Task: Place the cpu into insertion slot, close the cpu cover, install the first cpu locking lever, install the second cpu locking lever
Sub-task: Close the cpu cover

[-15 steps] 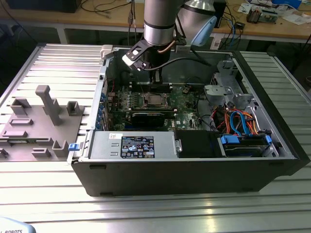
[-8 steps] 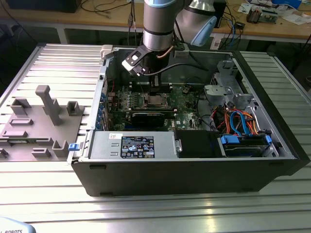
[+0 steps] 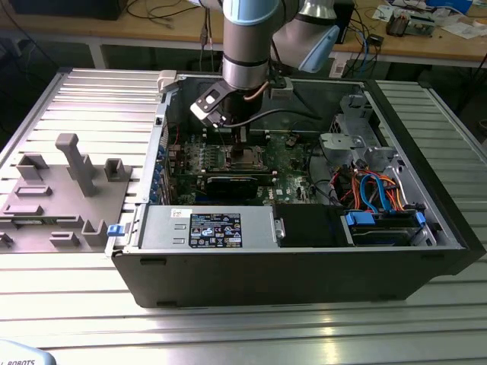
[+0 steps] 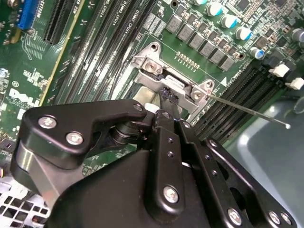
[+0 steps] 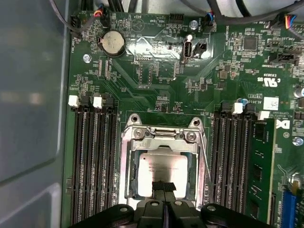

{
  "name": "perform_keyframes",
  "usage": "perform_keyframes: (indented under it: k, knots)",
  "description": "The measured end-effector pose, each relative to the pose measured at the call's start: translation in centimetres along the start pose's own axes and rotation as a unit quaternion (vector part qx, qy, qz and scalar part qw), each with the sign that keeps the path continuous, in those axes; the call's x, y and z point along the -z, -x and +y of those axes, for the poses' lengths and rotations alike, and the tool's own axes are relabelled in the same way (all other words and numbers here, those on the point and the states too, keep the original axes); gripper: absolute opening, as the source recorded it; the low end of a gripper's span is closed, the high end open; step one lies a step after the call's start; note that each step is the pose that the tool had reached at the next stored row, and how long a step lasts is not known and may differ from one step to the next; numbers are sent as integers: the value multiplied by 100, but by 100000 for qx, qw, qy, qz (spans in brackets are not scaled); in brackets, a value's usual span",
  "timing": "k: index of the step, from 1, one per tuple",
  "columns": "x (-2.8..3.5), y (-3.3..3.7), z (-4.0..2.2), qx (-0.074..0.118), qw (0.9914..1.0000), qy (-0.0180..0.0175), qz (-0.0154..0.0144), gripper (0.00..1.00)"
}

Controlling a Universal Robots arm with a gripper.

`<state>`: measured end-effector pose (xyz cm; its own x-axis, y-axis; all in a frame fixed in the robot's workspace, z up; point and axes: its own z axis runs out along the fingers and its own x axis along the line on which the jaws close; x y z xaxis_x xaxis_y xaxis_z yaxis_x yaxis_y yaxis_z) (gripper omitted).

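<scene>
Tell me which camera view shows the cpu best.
The first wrist view: the cpu shows most of its silver top, the gripper overlapping one edge. In the second wrist view the gripper hides nearly all of it; the exterior view shows it as a small patch under the arm.

cpu cover (image 5: 164, 144): claw (image 5: 164, 184) overhead | memory slots (image 5: 92, 161) flank both sides | locking lever (image 4: 247, 110) juts alongside

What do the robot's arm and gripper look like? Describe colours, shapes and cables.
The arm is a silver-grey cylinder with pale blue joint caps; a black cable loops from its wrist. The gripper is matte black, jointed links with silver screw heads.
</scene>
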<state>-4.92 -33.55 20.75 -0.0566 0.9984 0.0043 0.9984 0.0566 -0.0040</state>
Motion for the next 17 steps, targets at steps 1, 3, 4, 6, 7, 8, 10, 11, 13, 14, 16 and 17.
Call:
perform_keyframes:
  k: [1, 3, 4, 6, 7, 8, 10, 11, 13, 14, 16, 17]
  knots:
    - [-11, 0, -1, -5, 100000, 1, -3, 11]
    - [-19, 1, -3, -1, 100000, -15, -23, 11]
    - [-19, 1, -3, -2, 100000, -18, -28, 11]
    - [-20, 1, 4, -12, 100000, -14, -5, 11]
    - [-21, 2, 13, -12, 100000, -8, -3, 11]
    - [-21, 3, 25, -7, 100000, 0, -1, 11]
    - [-18, 4, 39, -2, 100000, 7, 0, 11]
    - [-13, 3, 45, -2, 100000, 27, 24, 11]
    - [22, 5, 49, -11, 100000, -6, -5, 11]
    - [41, 4, 51, -13, 100000, -1, 2, 11]
    - [68, 5, 58, 0, 100000, -13, -3, 11]
    - [75, 6, 74, -6, 100000, -67, 8, 11]
